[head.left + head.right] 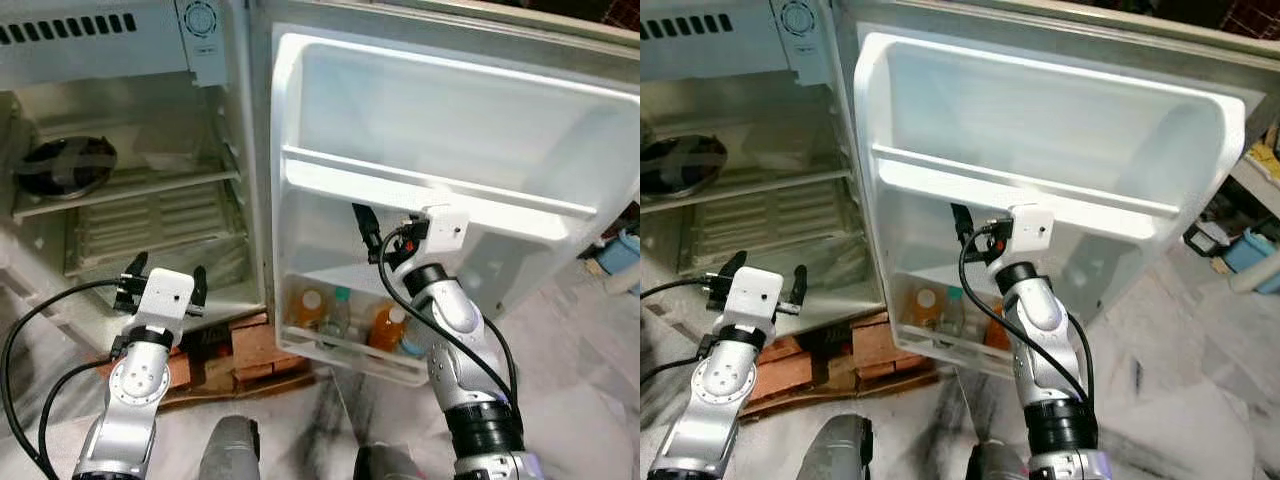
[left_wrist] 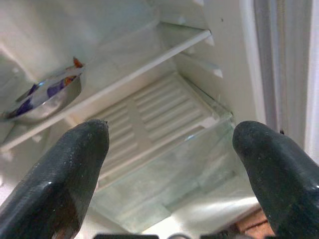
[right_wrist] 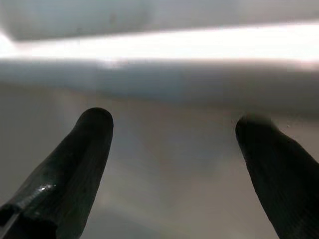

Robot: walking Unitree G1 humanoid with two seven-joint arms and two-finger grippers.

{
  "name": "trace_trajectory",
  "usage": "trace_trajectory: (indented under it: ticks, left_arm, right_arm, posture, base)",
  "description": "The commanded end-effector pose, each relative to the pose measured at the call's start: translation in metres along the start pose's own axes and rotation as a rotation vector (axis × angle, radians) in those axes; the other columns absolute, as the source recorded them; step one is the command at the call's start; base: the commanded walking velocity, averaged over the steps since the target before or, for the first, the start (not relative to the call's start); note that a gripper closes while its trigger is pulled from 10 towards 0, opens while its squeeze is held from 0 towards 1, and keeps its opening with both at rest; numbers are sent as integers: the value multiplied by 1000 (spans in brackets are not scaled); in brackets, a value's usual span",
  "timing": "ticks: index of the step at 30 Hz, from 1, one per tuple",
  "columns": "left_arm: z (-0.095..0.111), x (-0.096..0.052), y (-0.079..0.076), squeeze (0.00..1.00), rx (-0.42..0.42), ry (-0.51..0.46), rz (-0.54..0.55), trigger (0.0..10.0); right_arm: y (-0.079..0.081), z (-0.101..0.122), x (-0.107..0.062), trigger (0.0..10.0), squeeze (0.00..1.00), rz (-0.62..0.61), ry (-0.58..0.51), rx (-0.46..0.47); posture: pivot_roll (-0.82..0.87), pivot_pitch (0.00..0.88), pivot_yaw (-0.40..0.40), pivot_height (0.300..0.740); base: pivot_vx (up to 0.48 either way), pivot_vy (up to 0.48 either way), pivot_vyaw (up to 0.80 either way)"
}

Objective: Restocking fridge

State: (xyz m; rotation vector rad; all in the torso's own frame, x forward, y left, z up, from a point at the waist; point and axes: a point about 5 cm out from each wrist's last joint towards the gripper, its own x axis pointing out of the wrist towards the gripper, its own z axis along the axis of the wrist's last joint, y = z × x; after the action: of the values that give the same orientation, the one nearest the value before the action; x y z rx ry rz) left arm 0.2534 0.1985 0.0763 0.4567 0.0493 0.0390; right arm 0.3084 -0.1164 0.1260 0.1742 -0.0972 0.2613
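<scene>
While fridge (image 1: 120, 60) door (image 1: 450, 130) stands swung wide, bottles (image 1: 345, 318) sit in bottom door bin (image 1: 330, 350), upright, long axes vertical, caps up, side by side. Two orange ones, clear one between. Right gripper (image 1: 385, 232) raised just above them, near middle door rail (image 1: 430, 190), fingers (image 3: 75, 164) spread, empty. Left gripper (image 1: 165, 283) low before open compartment, fingers (image 2: 70, 169) apart, empty, aimed at crisper cover (image 2: 159, 119). Bowl (image 1: 65, 165) on inner shelf (image 1: 130, 188). Bricks (image 1: 240, 355) under fridge.

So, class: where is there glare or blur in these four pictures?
Right wrist view: a glaring white band on the door shelf, all soft beyond the open right gripper. Left wrist view: fingers blurred, bowl sharper. Eye views: floor smeared.
</scene>
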Motion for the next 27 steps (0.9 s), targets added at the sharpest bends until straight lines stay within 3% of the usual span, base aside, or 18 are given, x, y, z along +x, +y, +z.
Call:
trace_trajectory:
  ticks: [1, 11, 20, 27]
  left_arm:
    - [-2, -3, 0, 0, 5, 9, -1, 10000]
    - [-2, -3, -2, 0, 4, 5, -4, 10000]
    - [-3, -3, -2, 0, 3, 0, -11, 10000]
    - [-1, 2, -6, 0, -9, -19, -49, 10000]
  right_arm:
    - [-2, -4, -2, 10000, 0, -13, 20, 3]
    - [2, 0, -3, 10000, 0, 38, -6, 36]
    - [-4, 5, 5, 10000, 0, 6, -21, 10]
    - [-1, 9, 11, 10000, 0, 16, -49, 21]
  posture:
    - [86, 0, -75, 703]
    - [88, 0, -80, 703]
    - [89, 0, -82, 738]
    - [77, 0, -77, 740]
  base:
    - [-386, 0, 0]
    - [-229, 0, 0]
    - [0, 0, 0]
    - [0, 0, 0]
